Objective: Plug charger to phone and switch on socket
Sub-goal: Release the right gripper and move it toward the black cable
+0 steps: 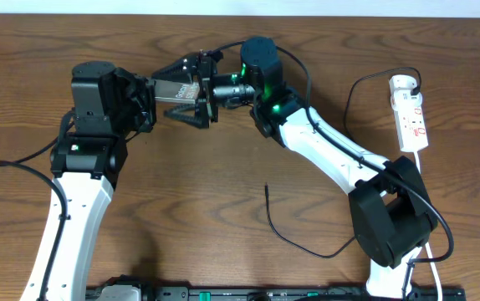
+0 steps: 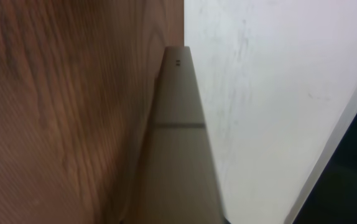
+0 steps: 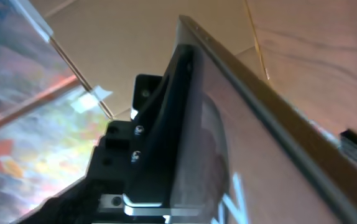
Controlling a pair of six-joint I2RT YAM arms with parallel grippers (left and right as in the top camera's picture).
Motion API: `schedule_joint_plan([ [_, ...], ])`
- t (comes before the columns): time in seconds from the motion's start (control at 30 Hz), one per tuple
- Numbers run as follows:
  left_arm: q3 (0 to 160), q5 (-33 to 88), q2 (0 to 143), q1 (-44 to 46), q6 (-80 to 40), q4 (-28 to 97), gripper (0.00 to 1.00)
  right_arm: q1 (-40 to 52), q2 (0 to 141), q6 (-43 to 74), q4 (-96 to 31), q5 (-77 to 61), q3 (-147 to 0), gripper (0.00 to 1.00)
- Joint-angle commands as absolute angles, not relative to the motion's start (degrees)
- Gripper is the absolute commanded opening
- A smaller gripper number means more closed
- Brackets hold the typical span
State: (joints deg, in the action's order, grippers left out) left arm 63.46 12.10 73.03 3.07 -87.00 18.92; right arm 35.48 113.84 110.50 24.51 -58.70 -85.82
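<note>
The phone (image 1: 176, 87) is held up above the table between both grippers. My left gripper (image 1: 150, 99) is shut on its left end. My right gripper (image 1: 180, 94) has its fingers spread open above and below the phone's other end. The left wrist view shows the phone's thin edge (image 2: 178, 124) close up. The right wrist view shows its glossy face with white lettering (image 3: 253, 168) and a black left-gripper finger (image 3: 157, 143) against it. The charger's connector tip (image 1: 266, 186) lies free on the table. Its black plug (image 1: 413, 81) sits in the white socket (image 1: 411, 121).
The charger cable (image 1: 307, 248) loops across the wood table (image 1: 223, 217) toward the right arm's base (image 1: 390, 221). The socket's white cord runs down the right edge. Black robot cables (image 1: 22, 167) trail by the left arm.
</note>
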Motion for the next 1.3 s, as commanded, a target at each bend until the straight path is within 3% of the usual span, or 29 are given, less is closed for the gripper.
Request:
schedule_joint_plan([
  [0.0,64.62,12.78,73.03,3.18,-86.26,18.24,0.07,35.42,112.84,109.4,24.67,-59.51,-86.94,0.99],
  [0.27,64.62,11.75,73.03,1.15,-85.93,18.26,0.07,32.27,112.86,107.77,24.67,-61.89,-86.94,0.99],
  [0.4,64.62,17.5,73.01,-3.4,-77.43,16.27,0.07,29.87,112.84,101.8,24.64,-62.7,-86.94,0.99],
  [0.53,64.62,36.4,73.03,-12.21,-68.34,10.9,0.07,26.87,112.84,89.84,24.64,-62.89,-86.94,0.99],
  [0.77,64.64,63.61,76.49,-20.08,-68.86,-3.62,0.07,23.05,112.84,69.82,14.87,-62.59,-87.07,0.99],
  [0.93,64.64,74.54,82.17,-19.35,-68.93,-8.97,0.07,20.84,112.84,51.62,-6.24,-57.6,-90.96,0.99],
  [1.07,64.64,79.09,87.53,-16.05,-64.27,-11.46,0.07,20.91,112.84,31.51,-41.19,-37.39,-103.07,0.99],
  [1.17,64.64,78.61,89.12,-12.8,-59.64,-11.31,0.07,21.87,112.84,24.38,-62.5,-18.9,-113.08,0.99],
  [1.27,64.62,78.28,89.49,-10.31,-57.52,-10.61,0.07,22.85,112.84,22.17,-73.97,-8.64,-116.99,0.99],
])
